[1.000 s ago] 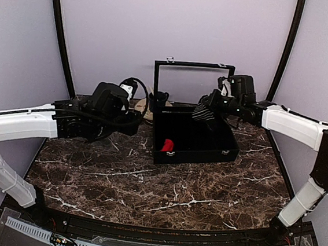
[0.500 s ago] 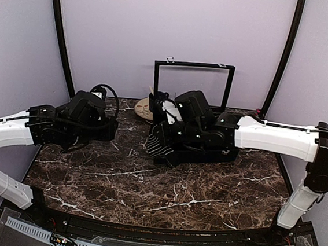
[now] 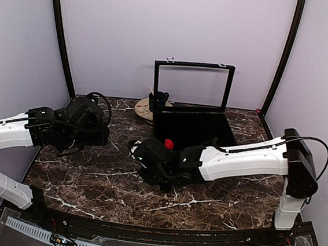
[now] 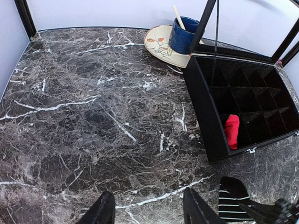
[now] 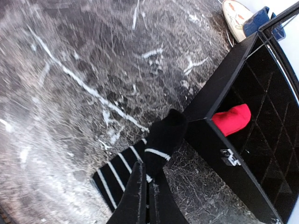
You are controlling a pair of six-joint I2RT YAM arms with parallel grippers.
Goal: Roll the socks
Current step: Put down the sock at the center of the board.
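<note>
A black sock with white stripes (image 5: 163, 135) hangs from my right gripper (image 5: 145, 170), which is shut on it. The sock's lower part lies on the marble just in front of the black box (image 5: 243, 177). A rolled red sock (image 5: 232, 119) sits in a front compartment of the box (image 4: 201, 112), also visible as the red sock (image 3: 168, 143) (image 4: 231, 130). In the top view my right gripper (image 3: 138, 151) reaches left across the table. My left gripper (image 4: 148, 210) is open over bare marble with nothing between its fingers. The striped sock (image 4: 232, 203) lies to its right.
A dark blue mug (image 4: 184, 35) with a stick in it stands on a patterned plate (image 4: 159, 42) behind the box. The box's lid frame (image 3: 193, 65) stands upright at the back. The left arm (image 3: 71, 125) is over the table's left side.
My right arm swung from over the box down to the table in front of it, carrying the striped sock. My left arm drew back to the left.
</note>
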